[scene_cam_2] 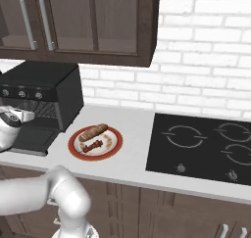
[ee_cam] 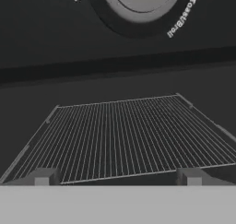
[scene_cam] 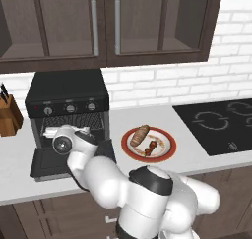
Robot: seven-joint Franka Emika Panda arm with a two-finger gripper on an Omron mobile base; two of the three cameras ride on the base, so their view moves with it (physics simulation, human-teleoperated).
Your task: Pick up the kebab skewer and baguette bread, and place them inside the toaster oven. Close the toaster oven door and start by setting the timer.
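While the toaster oven door lies dropped open and flat in front of the toaster oven, the white arm reaches toward the oven's mouth, its wrist just in front of the opening in the left base view. Seen from the hand view, the gripper stands wide, its two dark tips far apart at the bottom edge with nothing between them. Beyond the tips lies the wire rack, bare across its whole grid, and above it a silver-ringed knob of the oven's control strip looms close.

The black oven sits on the pale surface against the white brick wall, under dark wood cabinets with long metal handles. To the oven's right on the surface is a round plate with a red rim. On it the baguette bread lies toward the back, a small tan loaf set at a slant, and the kebab skewer lies just in front of it, a short stick of dark red and brown chunks. Both rest on the plate, well apart from the gripper.

Further right, a black cooktop is set into the surface. A wooden knife block stands at the left edge of the left base view, beside the oven.
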